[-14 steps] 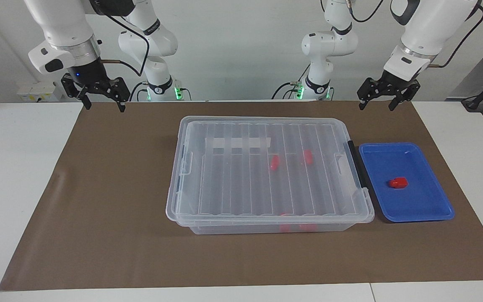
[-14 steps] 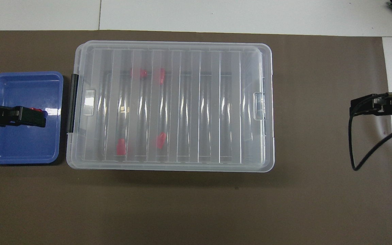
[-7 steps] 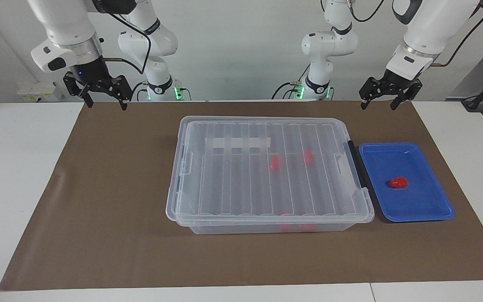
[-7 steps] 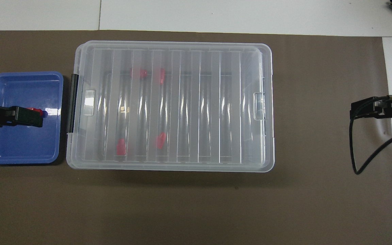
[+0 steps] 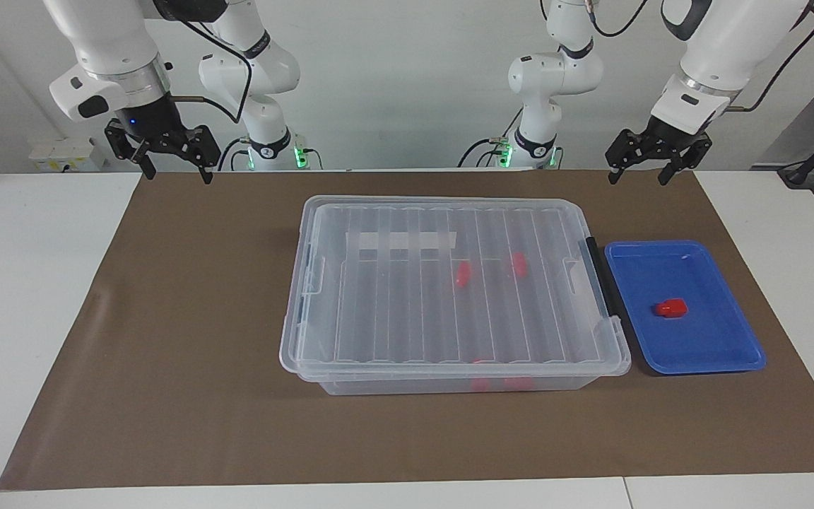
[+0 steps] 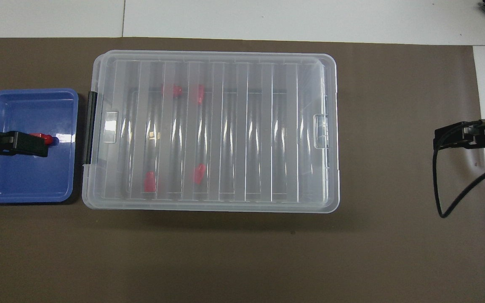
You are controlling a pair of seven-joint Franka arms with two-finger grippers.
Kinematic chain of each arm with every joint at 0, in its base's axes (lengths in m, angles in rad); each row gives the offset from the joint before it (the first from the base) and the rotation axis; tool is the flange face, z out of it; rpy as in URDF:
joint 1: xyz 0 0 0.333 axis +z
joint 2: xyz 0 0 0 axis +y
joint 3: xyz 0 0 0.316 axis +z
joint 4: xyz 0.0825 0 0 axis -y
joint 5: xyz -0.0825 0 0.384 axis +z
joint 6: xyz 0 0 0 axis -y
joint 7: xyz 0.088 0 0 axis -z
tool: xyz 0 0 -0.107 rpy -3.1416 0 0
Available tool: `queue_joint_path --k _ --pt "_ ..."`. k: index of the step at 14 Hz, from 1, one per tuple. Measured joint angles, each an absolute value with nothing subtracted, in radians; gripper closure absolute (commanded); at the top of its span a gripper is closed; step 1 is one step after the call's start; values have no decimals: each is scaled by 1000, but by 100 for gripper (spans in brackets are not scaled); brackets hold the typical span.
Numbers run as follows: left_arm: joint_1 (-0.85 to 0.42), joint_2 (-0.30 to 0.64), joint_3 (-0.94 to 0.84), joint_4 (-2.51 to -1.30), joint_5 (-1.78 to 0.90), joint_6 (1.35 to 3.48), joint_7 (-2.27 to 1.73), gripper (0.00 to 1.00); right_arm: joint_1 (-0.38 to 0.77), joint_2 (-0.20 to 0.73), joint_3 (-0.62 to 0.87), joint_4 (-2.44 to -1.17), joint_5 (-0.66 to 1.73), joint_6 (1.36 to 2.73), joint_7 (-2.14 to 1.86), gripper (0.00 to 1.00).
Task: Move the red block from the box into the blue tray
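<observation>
The box (image 5: pixel 393 311) (image 6: pixel 246 126) stands in the middle of the brown mat with its ribbed clear lid on. Several red blocks (image 5: pixel 462 274) (image 6: pixel 199 173) show through the lid. Beside its black handle (image 5: pixel 601 276) lies the blue tray (image 5: pixel 689 367) (image 6: pixel 27 198), and one red block (image 5: pixel 670 308) (image 6: pixel 45 136) rests in it. My left gripper (image 5: pixel 636 178) (image 6: pixel 42 145) hangs high over the tray's end of the mat, open and holding nothing. My right gripper (image 5: pixel 175 174) (image 6: pixel 438 141) hangs high over the mat's edge at the right arm's end, open and holding nothing.
The brown mat (image 5: pixel 188 339) covers most of the white table (image 5: pixel 25 283). A black cable (image 6: pixel 449 198) loops down from the right wrist.
The left gripper has drawn back slightly from over the tray toward the left arm's end. The right gripper has stayed at the same height. Box, tray and blocks have not moved.
</observation>
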State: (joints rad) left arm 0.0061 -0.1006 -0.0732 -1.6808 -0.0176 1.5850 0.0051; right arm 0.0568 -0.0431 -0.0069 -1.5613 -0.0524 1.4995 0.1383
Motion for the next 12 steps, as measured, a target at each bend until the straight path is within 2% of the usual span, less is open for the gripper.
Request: queue_joint_path --k 12 --pt "-61 -87 -52 -1681 57 1595 96 0 57 -43 -9 -1564 -23 1498 138 0"
